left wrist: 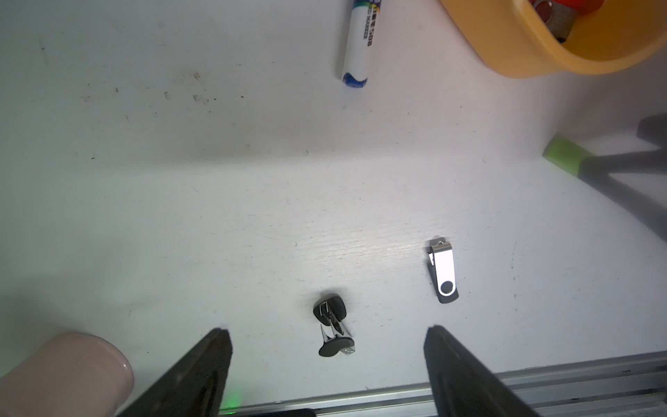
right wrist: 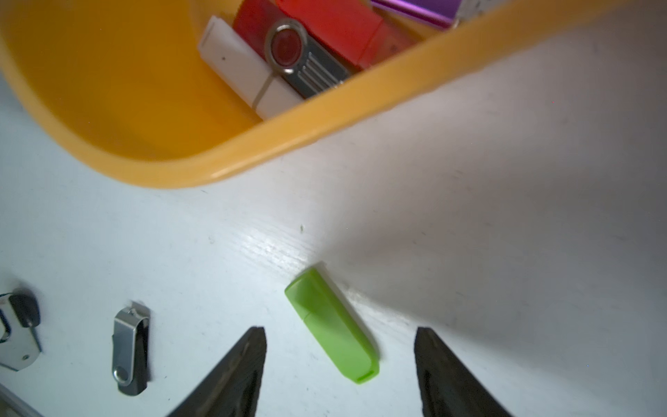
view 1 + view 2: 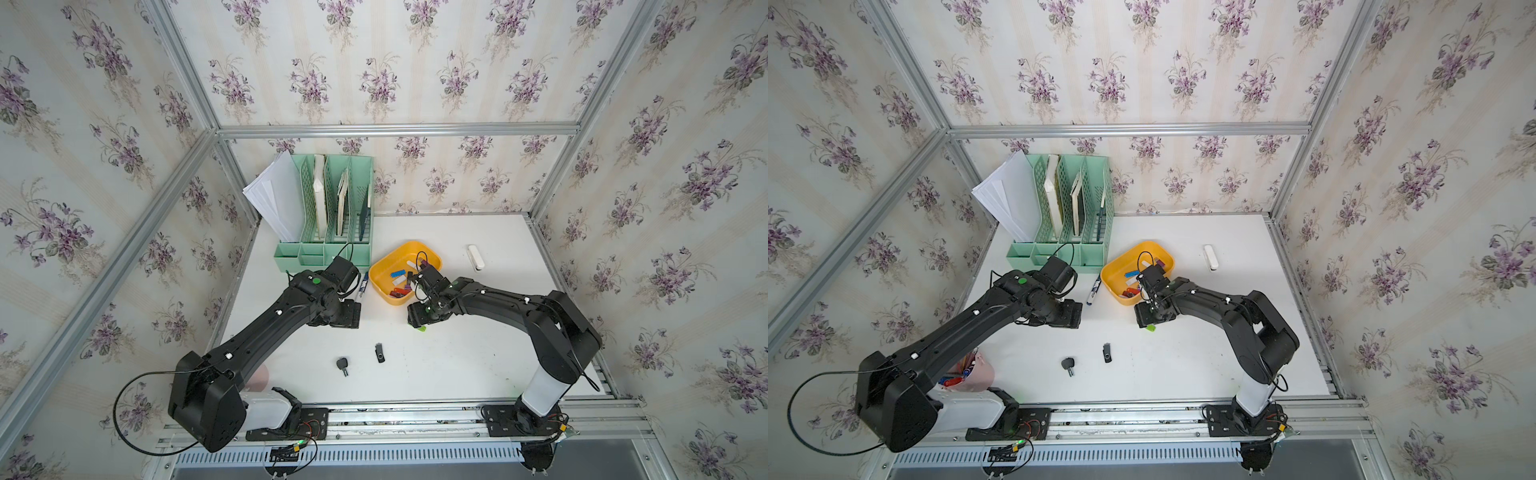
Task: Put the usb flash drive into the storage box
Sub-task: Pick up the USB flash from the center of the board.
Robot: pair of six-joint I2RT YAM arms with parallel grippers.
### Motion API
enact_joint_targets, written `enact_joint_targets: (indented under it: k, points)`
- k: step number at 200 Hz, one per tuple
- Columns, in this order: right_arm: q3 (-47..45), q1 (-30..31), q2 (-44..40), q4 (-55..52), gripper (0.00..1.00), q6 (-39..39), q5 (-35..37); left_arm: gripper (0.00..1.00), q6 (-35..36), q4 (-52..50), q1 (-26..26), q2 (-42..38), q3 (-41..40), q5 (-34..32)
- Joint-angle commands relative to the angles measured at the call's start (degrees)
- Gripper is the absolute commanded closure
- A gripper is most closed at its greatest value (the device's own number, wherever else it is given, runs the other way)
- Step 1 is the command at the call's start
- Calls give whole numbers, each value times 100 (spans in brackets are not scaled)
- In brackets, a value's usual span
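Lower centre, right wrist view: green usb flash drive (image 2: 332,325) flat on the worktop (image 2: 505,216), between the wide-spread jaws of the right end effector (image 2: 339,330), touching neither. Above it, apart, the storage box (image 2: 288,133). Left end effector (image 1: 326,331) wide too, empty.

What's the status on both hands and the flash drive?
Left hand open, empty. Right hand open over green flash drive, on table just outside storage box. Nothing between drive and box.
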Motion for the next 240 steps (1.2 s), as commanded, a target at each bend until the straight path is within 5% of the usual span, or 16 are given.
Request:
enact_joint_targets:
  k: [1, 54, 240]
  points:
    - [83, 128, 131, -6, 29, -95, 23, 12, -46, -92, 7, -80, -51, -102]
    - [-24, 401, 153, -128, 31, -15, 172, 12, -75, -93, 5, -198, -192, -117]
    - [81, 626, 391, -444, 77, 104, 584, 12, -67, -18, 14, -286, -474, -133]
